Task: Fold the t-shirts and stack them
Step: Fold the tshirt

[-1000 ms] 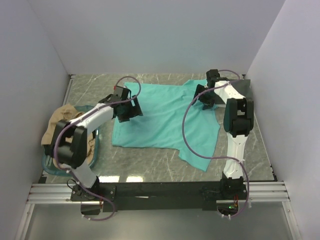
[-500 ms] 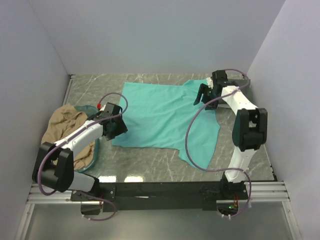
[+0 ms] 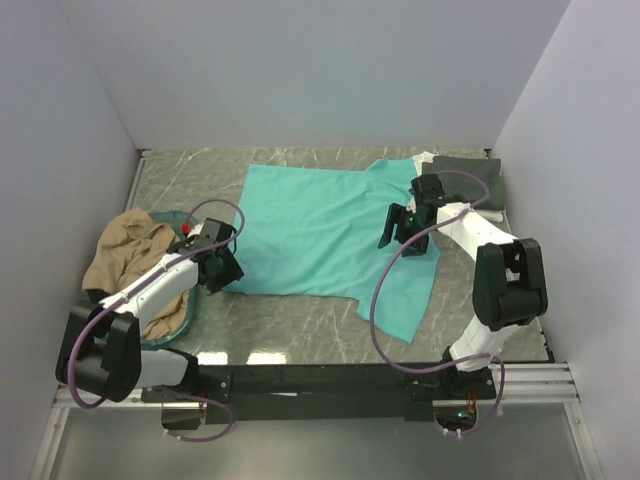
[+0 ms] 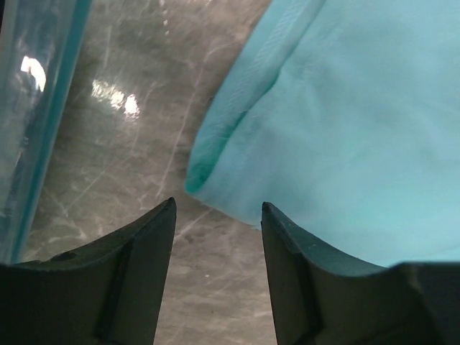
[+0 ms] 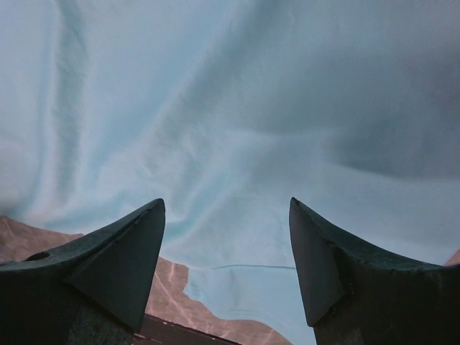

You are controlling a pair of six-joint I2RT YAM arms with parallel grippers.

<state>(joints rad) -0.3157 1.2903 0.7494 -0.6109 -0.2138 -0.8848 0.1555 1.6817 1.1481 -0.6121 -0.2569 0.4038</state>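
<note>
Where the top view is read as a clock face with the far wall at 12 o'clock, the table [image 3: 300,322] is a grey-green marbled slab, glossy enough to throw back two light patches at 6 o'clock. Plain pale walls close it in at 9, 12 and 3 o'clock; a metal rail [image 3: 320,384] carrying both arm bases runs along the 6 o'clock edge.

The teal-green t-shirt [image 3: 325,235] lies spread flat at the centre. The tan t-shirt [image 3: 125,258] is heaped in the teal basket [image 3: 190,312] at 9 o'clock. A dark grey t-shirt [image 3: 470,170] lies in the 2 o'clock corner, with a white edge showing beside it.

The left gripper [image 4: 218,205] is at the spread shirt's 8 o'clock corner, jaws parted, gripping nothing. The right gripper [image 5: 226,205] is over the 3 o'clock side of the shirt, jaws wide, holding nothing.
</note>
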